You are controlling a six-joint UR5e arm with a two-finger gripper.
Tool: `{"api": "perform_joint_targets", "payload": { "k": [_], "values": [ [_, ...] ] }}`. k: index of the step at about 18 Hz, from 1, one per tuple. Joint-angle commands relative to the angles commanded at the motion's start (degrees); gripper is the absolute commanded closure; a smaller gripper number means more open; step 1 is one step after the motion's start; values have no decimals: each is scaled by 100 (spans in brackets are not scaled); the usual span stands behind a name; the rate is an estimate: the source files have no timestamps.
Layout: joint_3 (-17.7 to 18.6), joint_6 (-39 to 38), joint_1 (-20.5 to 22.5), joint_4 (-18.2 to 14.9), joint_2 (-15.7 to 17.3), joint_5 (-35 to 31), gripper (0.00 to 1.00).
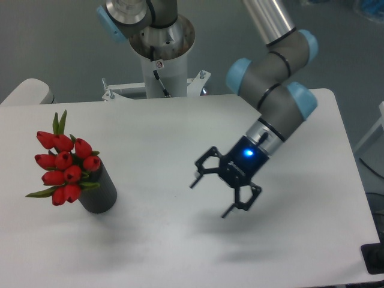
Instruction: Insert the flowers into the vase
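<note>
The flowers (63, 165), red tulip buds with green leaves, stand in the black vase (103, 192) at the left of the white table, the heads leaning out to the left over its rim. Their stems are hidden inside the vase. My gripper (210, 199) hangs above the middle of the table, well to the right of the vase, open and holding nothing, a blue light glowing on its wrist.
The arm's base column (161, 54) stands behind the table's far edge. A pale rounded object (27, 91) shows at the far left corner. A dark object (373, 259) sits at the table's bottom right corner.
</note>
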State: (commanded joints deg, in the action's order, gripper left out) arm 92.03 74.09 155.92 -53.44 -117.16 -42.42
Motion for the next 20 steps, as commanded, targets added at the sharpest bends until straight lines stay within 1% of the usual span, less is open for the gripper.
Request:
{"api": "perform_joint_targets", "payload": {
  "k": [5,7,9,10,11,13,15,16,20],
  "values": [
    [-273,52,-70,-27,-26,-1381,0],
    [-343,114,-105,-18,-79,-1864,0],
    [-483,228,-254,-35,-175,-2374,0],
    [-580,246,-316,-122,-219,-2629,0],
    [-703,324,-395,-323,-281,-2927,0],
    [-1036,919,-614,-876,-430,-3612,0],
    [-1309,1317,-755,-1282,-553,-4228,0],
    [-1380,1336,-756,-1353,-606,-4318,0],
    [-1652,1371,-765,-1371,-826,-4423,0]
  ]
}}
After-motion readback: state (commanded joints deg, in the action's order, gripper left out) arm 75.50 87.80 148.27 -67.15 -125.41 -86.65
